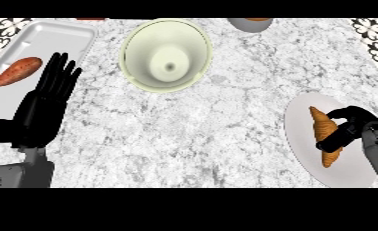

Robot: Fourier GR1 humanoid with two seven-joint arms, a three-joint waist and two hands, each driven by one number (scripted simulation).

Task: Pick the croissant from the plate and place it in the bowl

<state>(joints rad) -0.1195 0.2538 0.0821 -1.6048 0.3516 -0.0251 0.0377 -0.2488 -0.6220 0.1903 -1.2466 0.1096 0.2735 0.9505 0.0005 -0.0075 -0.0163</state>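
Fingers (334,140) of the right hand (356,120) are curled across the middle of the croissant (321,121), grasping it, with the thumb on its far side. The croissant lies on the white plate (303,147) directly under these fingers, its two ends sticking out above and below them.

Well apart from those fingers, up and to the left, stands the pale bowl (144,50) with nothing in it. Further up from them, at the top edge, a small grey dish (247,25) is cut off by the view, with something orange inside.

Fingers of the left hand (40,107) are straight and released, pointing up, resting at the left side of the tabletop (221,125). Their tips overlap the near rim of a grey tray (55,37), and just left of them one sweet potato (18,71) lies in it.

Counted: two hands, one croissant, one plate, one bowl, one dish, one tray, one sweet potato.
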